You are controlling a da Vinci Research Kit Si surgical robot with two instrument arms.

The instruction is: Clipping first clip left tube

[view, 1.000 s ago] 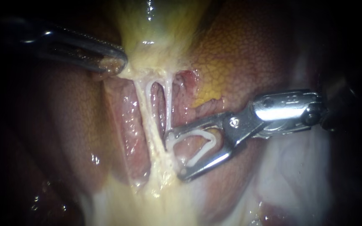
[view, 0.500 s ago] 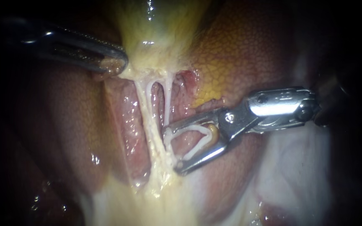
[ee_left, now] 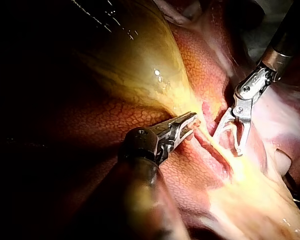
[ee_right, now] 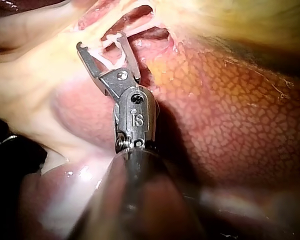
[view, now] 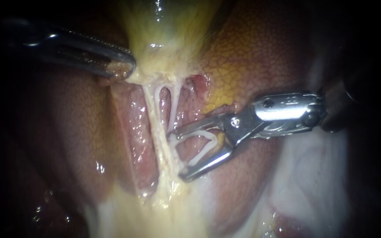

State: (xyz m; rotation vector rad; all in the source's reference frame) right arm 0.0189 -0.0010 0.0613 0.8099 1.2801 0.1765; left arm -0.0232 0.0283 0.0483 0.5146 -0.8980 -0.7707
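- Two instruments are at work. The left instrument (view: 126,66) has its jaws clamped on the lower edge of the gallbladder (view: 168,39), and the tubes below it stand taut.
- The right instrument (view: 179,154) carries an open clip (view: 204,151) between widely spread jaws, and both jaws bear on it.
- The left tube (view: 155,117) runs down the middle of the endoscope view. The right jaws' tips sit just beside it and seem not yet around it.
- Step, as I judge it: the approach, with the clip unclosed.
- Next, the tips need to pass one on each side of the left tube alone, then squeeze. The right tube (view: 176,103) ends close to the upper jaw and should stay outside the clip.
- Surface: wet, glistening and soft, with the liver (view: 252,53) lying behind, so a tip could slide off or snag.
- Room: the gap between the tubes is narrow, which leaves little margin for the upper jaw.
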